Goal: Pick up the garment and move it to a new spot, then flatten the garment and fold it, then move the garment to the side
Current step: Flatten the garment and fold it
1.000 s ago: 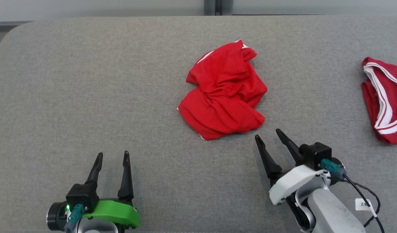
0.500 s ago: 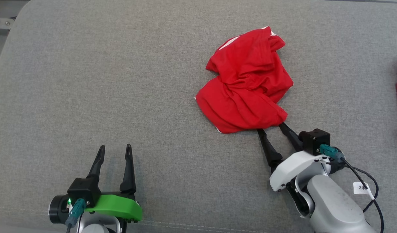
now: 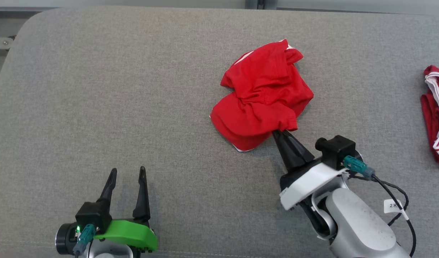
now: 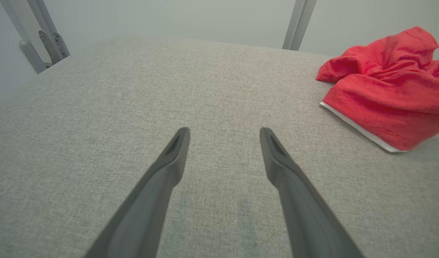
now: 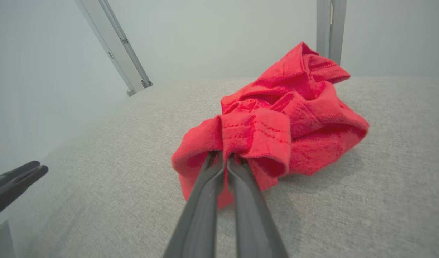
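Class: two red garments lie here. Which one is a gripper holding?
The crumpled garment in the middle: the right gripper is shut on its near edge. The white-striped garment at the right edge lies untouched.

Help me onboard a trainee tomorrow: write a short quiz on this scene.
1. True or false: the right hand is shut on the garment.
2. The left hand is: A) open and empty, B) shut on cloth, C) lying on the garment.
3. Fill in: the second garment, on the robot's right, has ___ trim.
Key: 1 true; 2 A; 3 white.
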### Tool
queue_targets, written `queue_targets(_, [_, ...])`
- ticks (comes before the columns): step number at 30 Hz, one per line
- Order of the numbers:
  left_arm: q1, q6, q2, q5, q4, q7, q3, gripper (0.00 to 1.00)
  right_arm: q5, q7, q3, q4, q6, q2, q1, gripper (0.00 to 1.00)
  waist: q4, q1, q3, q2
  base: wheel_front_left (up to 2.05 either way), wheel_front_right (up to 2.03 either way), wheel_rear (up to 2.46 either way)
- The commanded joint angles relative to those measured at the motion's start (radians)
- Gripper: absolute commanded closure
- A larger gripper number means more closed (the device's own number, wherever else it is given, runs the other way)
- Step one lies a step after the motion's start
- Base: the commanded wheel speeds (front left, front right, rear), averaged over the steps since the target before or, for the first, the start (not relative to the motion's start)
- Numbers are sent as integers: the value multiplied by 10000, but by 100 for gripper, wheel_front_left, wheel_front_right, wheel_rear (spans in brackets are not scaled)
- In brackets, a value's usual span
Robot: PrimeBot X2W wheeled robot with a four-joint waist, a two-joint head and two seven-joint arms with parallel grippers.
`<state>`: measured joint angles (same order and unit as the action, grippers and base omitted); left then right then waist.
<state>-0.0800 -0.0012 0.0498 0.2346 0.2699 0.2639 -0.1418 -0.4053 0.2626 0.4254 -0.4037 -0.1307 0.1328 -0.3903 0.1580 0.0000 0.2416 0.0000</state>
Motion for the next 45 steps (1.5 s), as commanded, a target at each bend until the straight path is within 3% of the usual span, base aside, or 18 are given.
queue_targets(1, [150, -36, 20, 9, 63, -1, 5, 0, -169, 21, 236, 413, 5, -71, 80, 100, -158, 0, -292, 0, 0, 0, 0])
queue_targets(5, [385, -109, 21, 10, 204, -1, 10, 0, -626, 21, 808, 1755, 5, -104, -233, 100, -338, 0, -702, 0, 0, 0, 0])
queue_targets(11, [529, -226, 21, -29, 377, -1, -75, 0, -1082, 21, 655, 2752, 5, -140, -867, 100, -324, 0, -1041, 0, 0, 0, 0])
queue_targets(14, [503, -253, 24, 6, 381, -1, -194, 0, -1173, 19, 180, 2351, 5, -81, -1110, 100, -152, 0, -1052, 0, 0, 0, 0])
queue_targets(19, [428, -300, 22, 82, 458, -1, -546, 0, -802, -166, -258, -56, 5, 264, -1767, 100, 281, 0, -788, 0, 0, 0, 0])
queue_targets(20, [365, -312, 24, 99, 485, -1, -641, 0, -802, -217, -358, -621, 5, 261, -1911, 75, 375, 0, -719, 0, 0, 0, 0])
queue_targets(21, [316, -312, 21, 117, 516, -1, -747, 0, -631, -327, -355, -1168, 3, 313, -2070, 27, 461, 0, -661, 0, 0, 0, 0])
queue_targets(22, [256, -300, 21, 128, 527, -1, -851, 0, -564, -266, -399, -1635, 5, 327, -2267, 0, 545, 0, -597, 0, 0, 0, 0])
queue_targets(30, [84, -72, 22, 338, 543, -1, -1285, 0, 245, 27, -1611, -4013, 5, 568, -2792, 0, 573, 0, -576, 0, 0, 0, 0])
queue_targets(37, [30, -143, 22, 249, 457, -1, -1229, 0, 621, 23, -2649, -2963, 5, 530, -1639, 0, -250, 0, -794, 0, 0, 0, 0])
queue_targets(45, [-121, -416, 24, 82, 460, -1, -1325, 0, 801, 25, -3127, -1435, 5, 218, 103, 0, -1219, 0, -1072, 0, 0, 0, 0])
